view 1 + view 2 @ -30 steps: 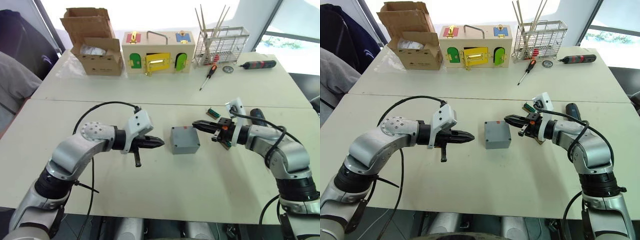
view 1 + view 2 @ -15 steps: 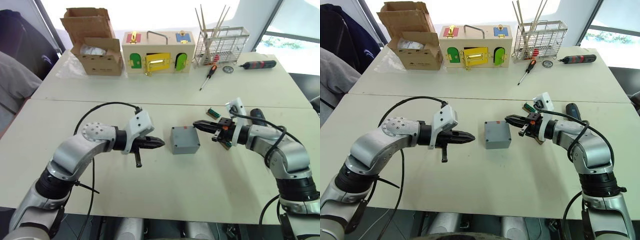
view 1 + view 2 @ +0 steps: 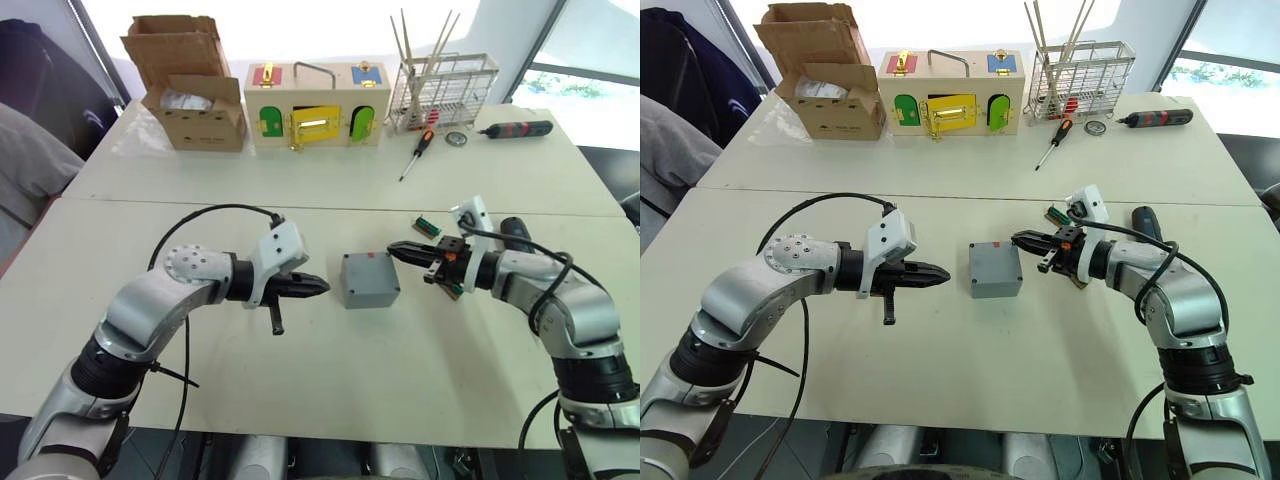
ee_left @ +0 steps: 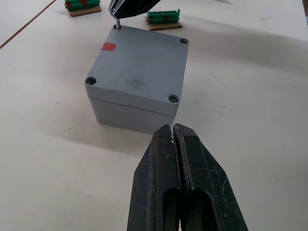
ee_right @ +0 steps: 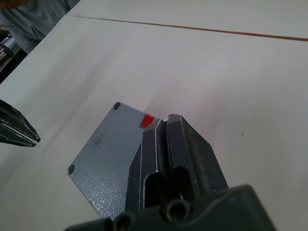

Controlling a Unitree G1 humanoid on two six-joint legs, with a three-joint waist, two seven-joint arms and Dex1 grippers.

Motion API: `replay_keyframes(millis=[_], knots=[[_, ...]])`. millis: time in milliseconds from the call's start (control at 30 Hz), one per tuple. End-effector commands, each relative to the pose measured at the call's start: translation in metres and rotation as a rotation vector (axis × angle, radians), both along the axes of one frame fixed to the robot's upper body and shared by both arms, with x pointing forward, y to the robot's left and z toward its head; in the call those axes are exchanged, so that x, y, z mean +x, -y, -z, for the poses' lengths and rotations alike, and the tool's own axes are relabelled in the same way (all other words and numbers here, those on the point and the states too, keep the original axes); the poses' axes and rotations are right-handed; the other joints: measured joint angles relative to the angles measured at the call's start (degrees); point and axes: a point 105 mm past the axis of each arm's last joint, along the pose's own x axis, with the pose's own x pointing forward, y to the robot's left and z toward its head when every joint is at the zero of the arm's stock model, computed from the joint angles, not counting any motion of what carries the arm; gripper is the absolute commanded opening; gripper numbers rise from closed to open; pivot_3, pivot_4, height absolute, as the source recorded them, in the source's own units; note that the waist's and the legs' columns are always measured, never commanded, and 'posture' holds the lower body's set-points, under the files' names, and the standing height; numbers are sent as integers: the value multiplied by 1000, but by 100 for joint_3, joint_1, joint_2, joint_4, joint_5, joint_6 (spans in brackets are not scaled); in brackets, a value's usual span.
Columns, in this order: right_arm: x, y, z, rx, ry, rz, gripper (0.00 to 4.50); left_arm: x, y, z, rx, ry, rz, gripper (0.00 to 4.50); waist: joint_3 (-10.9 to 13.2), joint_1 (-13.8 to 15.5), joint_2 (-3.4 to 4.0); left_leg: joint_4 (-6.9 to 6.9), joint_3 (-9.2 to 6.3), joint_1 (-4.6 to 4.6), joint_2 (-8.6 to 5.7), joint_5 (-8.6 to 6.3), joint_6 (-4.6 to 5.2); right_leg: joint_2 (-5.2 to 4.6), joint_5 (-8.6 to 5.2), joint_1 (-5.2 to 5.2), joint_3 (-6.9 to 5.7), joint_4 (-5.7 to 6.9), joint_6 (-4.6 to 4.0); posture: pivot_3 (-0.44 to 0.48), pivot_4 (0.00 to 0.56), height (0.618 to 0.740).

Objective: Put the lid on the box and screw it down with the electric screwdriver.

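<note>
The grey box point(image 4: 130, 113) stands in the middle of the near table with the lid point(image 4: 139, 62) lying flat on top of it. A red mark sits by one corner of the lid. My left gripper point(image 3: 322, 286) is shut and empty, its tips a short way to the left of the box. My right gripper point(image 3: 392, 248) is at the box's far right corner, shut on a small screw point(image 4: 117, 22) that points down into the corner hole beside the red mark. The electric screwdriver point(image 3: 1143, 222) lies on the table behind my right forearm.
Small green terminal blocks point(image 4: 162, 18) lie to the right of the box. The back table holds a cardboard box point(image 3: 190, 95), a wooden box with coloured doors point(image 3: 315, 105), a wire rack point(image 3: 443, 90), a hand screwdriver point(image 3: 416, 153) and a slim driver point(image 3: 518, 129). A person's sleeve point(image 3: 30, 180) is at far left.
</note>
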Motion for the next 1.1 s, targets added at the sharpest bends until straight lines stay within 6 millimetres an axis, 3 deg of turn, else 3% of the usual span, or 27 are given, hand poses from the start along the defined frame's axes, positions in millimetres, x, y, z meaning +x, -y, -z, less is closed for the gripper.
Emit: replay_keyframes(millis=[33,533,633,800,933,1033,1067,1100], knots=[[-3,-2,-5,-6,21,-18,46,-1,3,-8,-14,40,21,0,0,-2,0,0,0,0,0,0,0,0,0,0,0,0,0,0,150,740],[4,-3,-4,-52,59,-23,46,-1,5,-10,-14,46,21,0,0,-1,0,0,0,0,0,0,0,0,0,0,0,0,0,0,150,740],[4,-1,-8,-56,70,-25,914,-1,5,-10,-16,46,21,0,0,-1,0,0,0,0,0,0,0,0,0,0,0,0,0,0,150,740],[5,9,-21,-94,104,-12,3411,-2,6,-10,-21,49,23,0,0,1,0,0,0,0,0,0,0,0,0,0,0,0,0,0,150,740],[6,21,-38,-110,119,-5,3411,-1,8,-11,-27,53,25,0,0,0,0,0,0,0,0,0,0,0,0,0,0,0,0,0,150,740],[8,31,-62,-81,146,13,3411,-1,11,-12,-36,60,36,0,0,-1,0,0,1,0,0,0,0,0,0,0,0,-1,0,0,150,740],[9,38,-73,-62,146,33,3411,-2,13,-14,-46,65,43,0,0,1,0,0,1,0,0,0,0,0,0,0,0,-1,0,0,150,740],[16,58,-83,-107,138,111,3411,-4,16,-21,-69,73,66,0,0,1,0,1,1,0,1,0,0,0,0,0,0,-1,0,0,150,740]])
